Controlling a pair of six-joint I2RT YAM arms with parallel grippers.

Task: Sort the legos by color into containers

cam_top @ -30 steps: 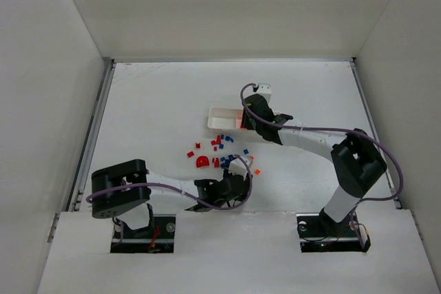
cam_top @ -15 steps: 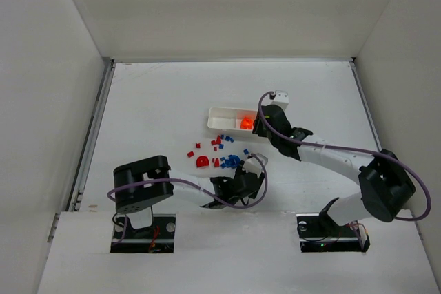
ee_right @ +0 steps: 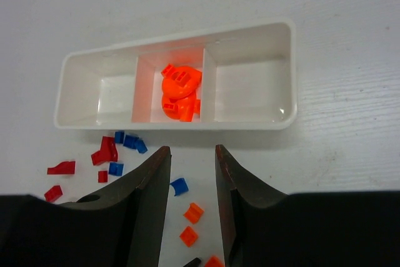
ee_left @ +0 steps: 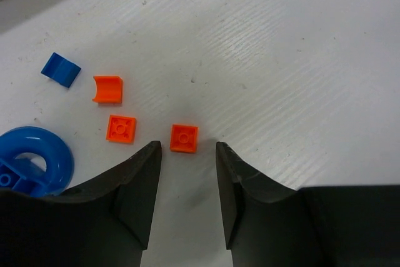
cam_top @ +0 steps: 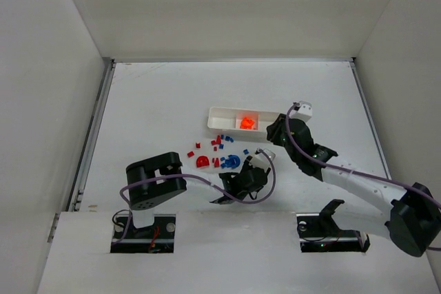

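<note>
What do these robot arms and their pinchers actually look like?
Both arms, left arm and right arm, mix white links with chunky black joints, each trailed by a looping purple-grey cable. The left gripper and right gripper have two matte black, wedge-shaped fingers.

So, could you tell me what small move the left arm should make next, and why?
Probably ease the left gripper forward and close on the orange square brick centred just ahead of its open jaws; orange pieces already sit in the tray's middle compartment.
</note>
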